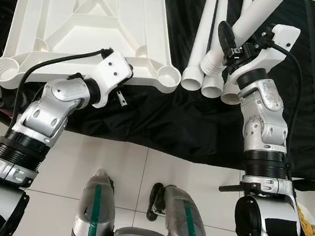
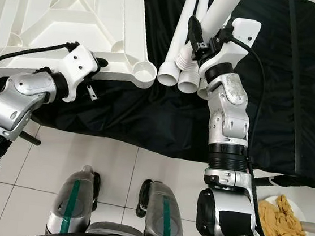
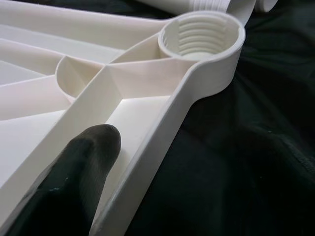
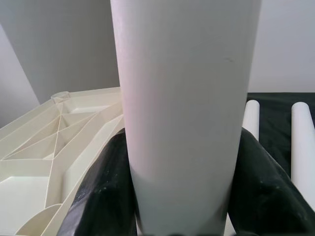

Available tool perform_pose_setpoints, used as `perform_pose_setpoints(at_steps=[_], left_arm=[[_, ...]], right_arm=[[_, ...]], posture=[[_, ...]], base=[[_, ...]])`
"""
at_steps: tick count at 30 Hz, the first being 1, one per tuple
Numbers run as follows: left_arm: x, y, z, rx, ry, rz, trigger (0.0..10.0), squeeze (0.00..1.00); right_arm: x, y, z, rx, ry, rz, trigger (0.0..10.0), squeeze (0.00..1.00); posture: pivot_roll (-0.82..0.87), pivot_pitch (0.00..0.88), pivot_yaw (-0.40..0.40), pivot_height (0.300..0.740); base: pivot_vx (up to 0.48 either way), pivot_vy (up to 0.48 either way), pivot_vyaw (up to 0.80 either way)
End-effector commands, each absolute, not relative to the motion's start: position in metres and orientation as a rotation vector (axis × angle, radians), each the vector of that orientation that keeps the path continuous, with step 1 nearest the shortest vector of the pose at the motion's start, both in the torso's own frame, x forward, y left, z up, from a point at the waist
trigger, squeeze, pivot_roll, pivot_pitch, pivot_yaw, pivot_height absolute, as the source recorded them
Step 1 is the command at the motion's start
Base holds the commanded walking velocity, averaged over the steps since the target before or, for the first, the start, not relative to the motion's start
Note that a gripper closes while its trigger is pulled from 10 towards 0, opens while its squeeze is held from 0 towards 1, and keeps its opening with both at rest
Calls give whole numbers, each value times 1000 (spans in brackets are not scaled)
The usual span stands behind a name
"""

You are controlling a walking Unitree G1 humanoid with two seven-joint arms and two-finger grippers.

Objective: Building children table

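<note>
The white tabletop (image 1: 95,17) is lying upside down in the upper left of the frame, on a black cloth (image 1: 163,118). The right gripper (image 1: 232,44) is clamping a white table leg (image 1: 254,18) between both fingers, upper right, tilted above three legs (image 1: 205,72) lying beside the tabletop. The left gripper (image 1: 129,74) is resting at the tabletop's near edge, beside a threaded corner socket (image 3: 202,37); one finger (image 3: 74,182) is lying inside the rim, jaw state cannot be told.
</note>
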State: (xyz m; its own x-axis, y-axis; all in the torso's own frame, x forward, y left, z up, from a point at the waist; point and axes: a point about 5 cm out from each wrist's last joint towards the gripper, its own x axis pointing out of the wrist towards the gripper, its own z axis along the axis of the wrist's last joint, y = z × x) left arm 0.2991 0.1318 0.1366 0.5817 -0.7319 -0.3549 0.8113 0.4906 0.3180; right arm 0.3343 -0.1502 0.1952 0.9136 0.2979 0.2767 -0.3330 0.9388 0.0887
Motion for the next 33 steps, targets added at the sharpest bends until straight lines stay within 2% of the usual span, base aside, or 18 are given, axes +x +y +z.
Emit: perform_pose_setpoints(at_steps=[1, 20, 21, 26, 27, 30, 31, 33], left_arm=[[299, 129, 135, 523, 200, -1001, 10000, 0], [332, 128, 125, 571, 354, -1000, 10000, 0], [333, 128, 124, 567, 364, -1004, 0, 0], [337, 128, 127, 571, 364, -1019, 0, 0], [336, 127, 127, 601, 358, -1041, 4745, 0], [336, 127, 127, 623, 355, -1057, 4745, 0], [336, 126, 126, 626, 360, -1073, 10000, 0], [334, 121, 128, 616, 355, -1101, 10000, 0]], right_arm=[[336, -152, 201, 110, -284, 326, 10000, 0], [333, -160, 202, 105, -292, 285, 10000, 0], [333, -160, 202, 106, -292, 284, 10000, 0], [334, -162, 202, 105, -293, 276, 10000, 0], [333, -163, 202, 104, -293, 274, 10000, 0], [333, -163, 202, 104, -293, 272, 10000, 0], [333, -164, 202, 103, -293, 270, 10000, 0], [334, -165, 203, 98, -293, 264, 10000, 0]], posture=[[98, 31, -45, 740], [78, 49, -28, 740], [78, 51, -28, 740], [73, 53, -24, 740], [73, 53, -24, 740], [73, 53, -24, 740], [73, 54, -24, 740], [73, 56, -26, 740]], base=[[0, 0, 0], [0, 0, 0], [0, 0, 0], [0, 0, 0], [0, 0, 0], [0, 0, 0], [0, 0, 0], [0, 0, 0]])
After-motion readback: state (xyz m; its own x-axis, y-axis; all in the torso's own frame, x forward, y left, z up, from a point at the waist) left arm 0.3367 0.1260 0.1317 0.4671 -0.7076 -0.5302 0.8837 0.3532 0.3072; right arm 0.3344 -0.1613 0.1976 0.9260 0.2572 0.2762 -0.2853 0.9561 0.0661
